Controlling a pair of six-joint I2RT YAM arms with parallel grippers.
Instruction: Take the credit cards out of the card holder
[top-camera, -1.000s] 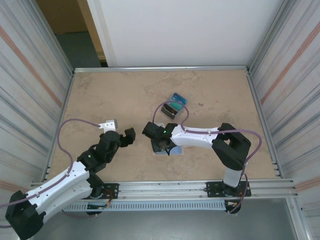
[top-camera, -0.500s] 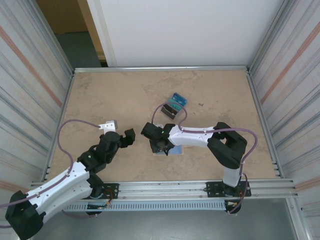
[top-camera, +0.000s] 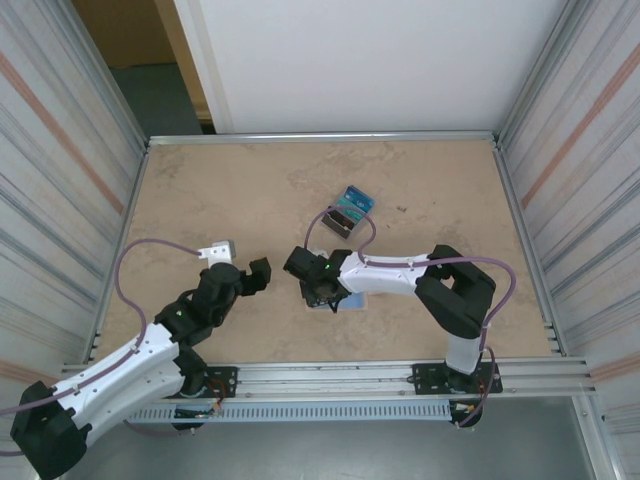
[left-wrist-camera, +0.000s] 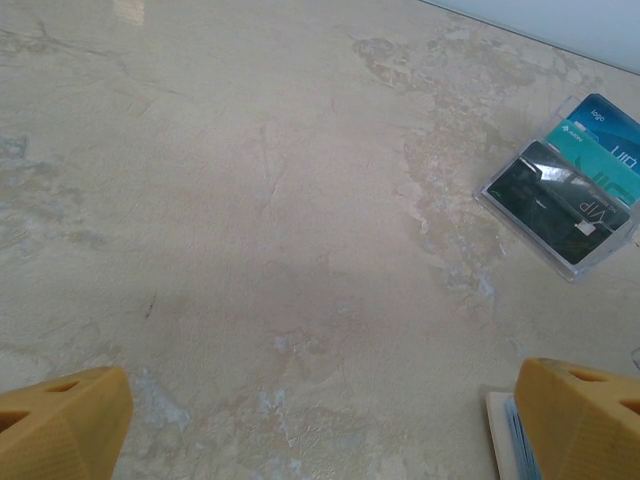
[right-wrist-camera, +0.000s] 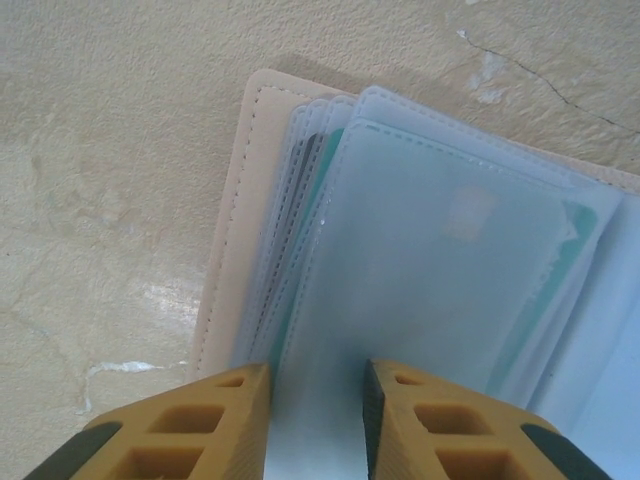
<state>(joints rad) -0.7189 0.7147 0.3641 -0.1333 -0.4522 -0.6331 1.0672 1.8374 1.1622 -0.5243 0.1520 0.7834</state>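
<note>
Card holder (right-wrist-camera: 250, 200) (top-camera: 352, 301) (left-wrist-camera: 503, 432): 1 item, tan cover with pale blue see-through sleeves. It lies open and flat on the tabletop (top-camera: 220, 190) (left-wrist-camera: 250, 200), directly under the right fingers (right-wrist-camera: 190, 430). Its stitched tan edge runs ahead and to the left of them, and the sleeves fan out ahead and to the right.

Credit cards (right-wrist-camera: 316, 215): a teal edge and a dark edge show between the sleeves, just ahead of the left-hand finger of the right pair. They are tucked inside the card holder.

Right fingers: 2, set with a narrow gap, tips down at the sleeves. Pale sleeve material shows in the gap, but I cannot tell whether it is pinched.

Left fingers (left-wrist-camera: 60, 425): 2, spread wide and holding nothing, above bare tabletop. A corner of the card holder sits just beside the right-hand finger of this pair.

Card pile (left-wrist-camera: 565, 185) (top-camera: 348, 211): 3 faces visible, blue, teal and dark, overlapping in a clear tray (left-wrist-camera: 590, 262). It sits well ahead of the left fingers and to their right, beyond the right fingers, apart from the card holder.

Tabletop: mottled beige, stone-look surface.

Right arm (top-camera: 400, 275): reaches leftward from its base, low over the card holder.

Left arm (top-camera: 130, 365): angled up toward the middle of the tabletop.
</note>
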